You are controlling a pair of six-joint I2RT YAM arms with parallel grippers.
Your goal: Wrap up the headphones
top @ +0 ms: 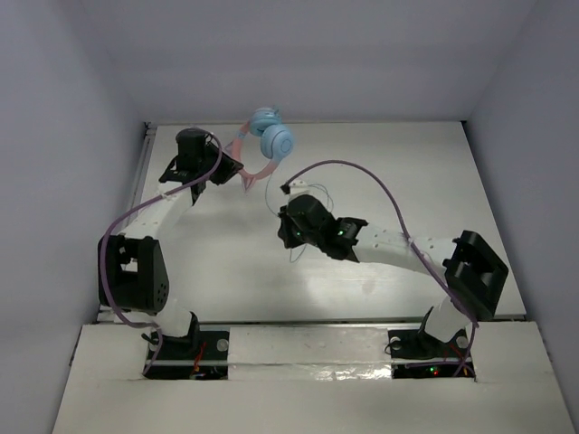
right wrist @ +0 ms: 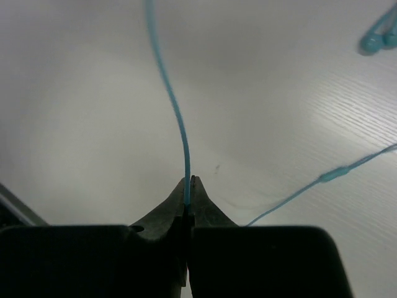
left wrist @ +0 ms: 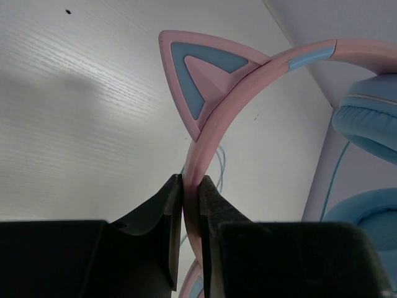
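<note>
White wood-grain table (top: 380, 163), pale grey walls.

Item: small headphones (top: 270, 141) with a pink plastic cat-ear headband (left wrist: 214, 133) and two round light-blue cups, at the far edge, left of centre. Probably light. The stiff band is the soundest hold, and the left gripper (left wrist: 191, 186) is clamped on it.

Thin light-blue cable (right wrist: 172, 93): limp, likely slippery. The right gripper (right wrist: 188, 189) pinches it mid-table.

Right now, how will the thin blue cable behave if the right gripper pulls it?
Probably floppy: the cable curves loosely above the right gripper and lies slack on the table. Likely light; being thin, it might slip out.
</note>
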